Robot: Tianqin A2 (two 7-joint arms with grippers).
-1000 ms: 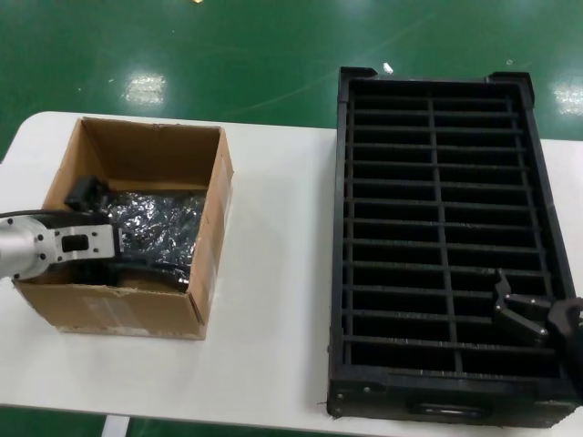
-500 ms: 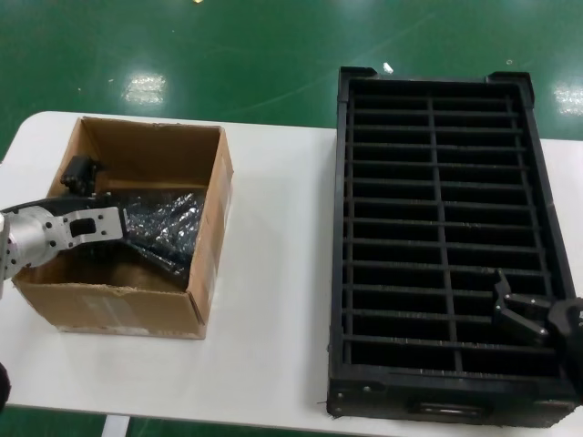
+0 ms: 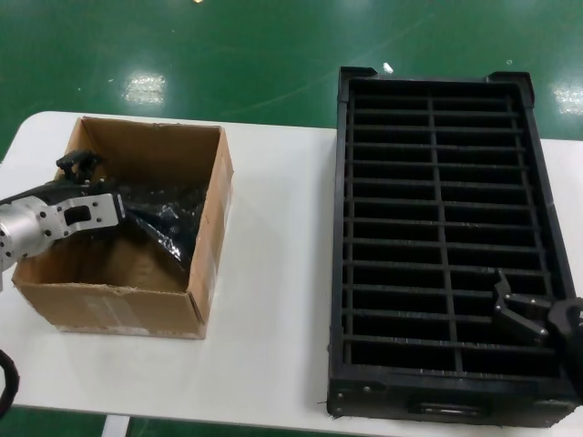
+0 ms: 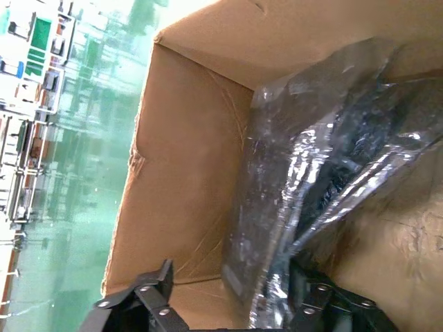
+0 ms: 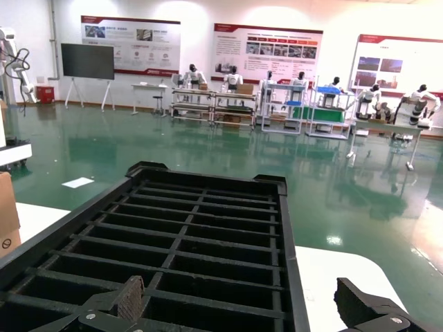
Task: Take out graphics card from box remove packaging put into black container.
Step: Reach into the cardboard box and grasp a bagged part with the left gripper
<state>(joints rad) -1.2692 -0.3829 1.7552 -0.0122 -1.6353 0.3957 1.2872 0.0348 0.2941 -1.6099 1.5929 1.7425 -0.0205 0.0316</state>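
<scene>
1. Left gripper (image 3: 123, 211): closing on the wrapped card (image 3: 168, 218), inside the box (image 3: 211, 223), at 9 o'clock from the tray (image 3: 339, 273).
2. Right gripper (image 5: 242, 304): open, parked over the tray's near end.
3. Risk: the limp bag may slip from the pinch or be snagged on the box's torn rim.

I see my right gripper (image 5: 239, 304) hanging spread wide over the black container (image 5: 208, 238), slots bare, green floor (image 5: 208, 149) behind.
</scene>
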